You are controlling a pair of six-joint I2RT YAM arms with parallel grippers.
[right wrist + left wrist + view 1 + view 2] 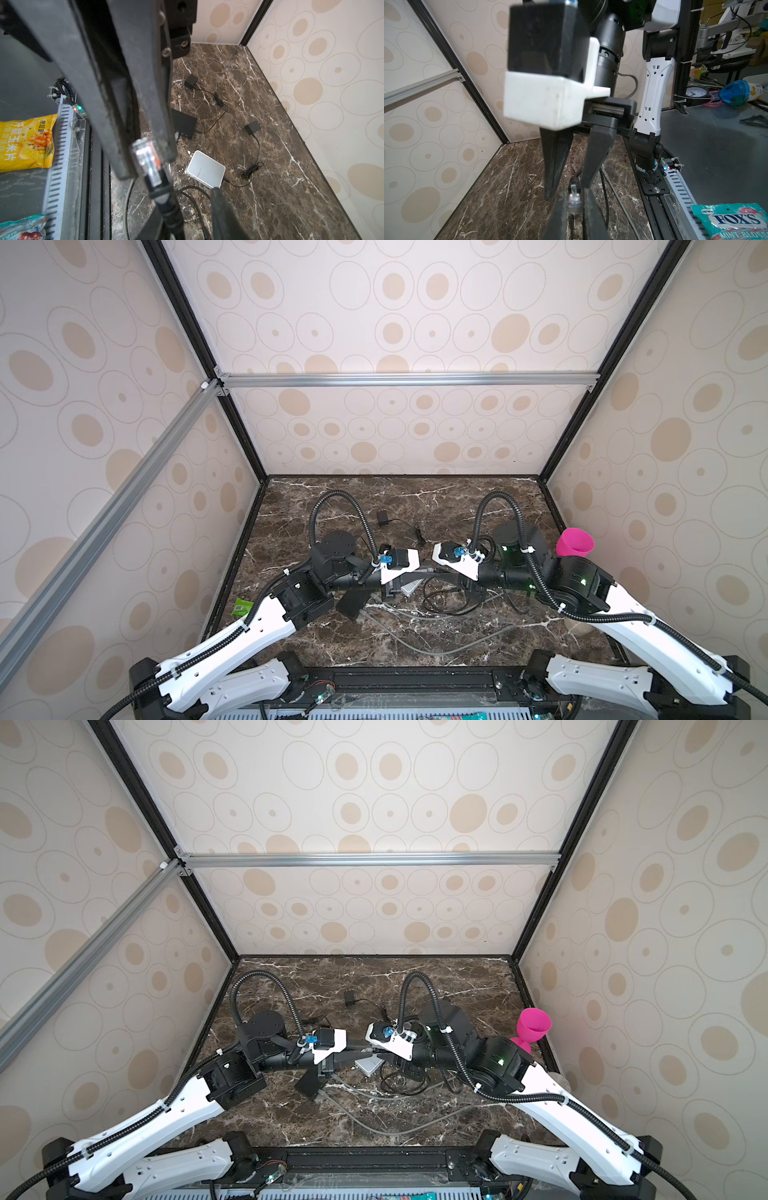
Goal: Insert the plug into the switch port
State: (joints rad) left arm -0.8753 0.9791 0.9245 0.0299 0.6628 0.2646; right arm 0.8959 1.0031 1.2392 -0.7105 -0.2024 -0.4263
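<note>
In the left wrist view my left gripper (574,195) is shut on a clear plug (574,199), its black cable trailing away behind it. The right wrist view shows the same plug (147,160) pinched at the tips of the left fingers (133,124), above the table. My right gripper (187,201) is open. The cable's black boot (166,207) rests against one of its fingers, with a gap to the other finger. The black switch (184,124) lies flat on the marble beyond. In both top views the two grippers meet at mid-table (432,571) (370,1049).
A small white box (205,168) sits just below the plug, wired to a black adapter (252,127). A second adapter (190,80) lies farther back. Coiled black cable (446,601) and a grey cable (415,649) lie in front. A pink cup (575,543) stands at the right wall.
</note>
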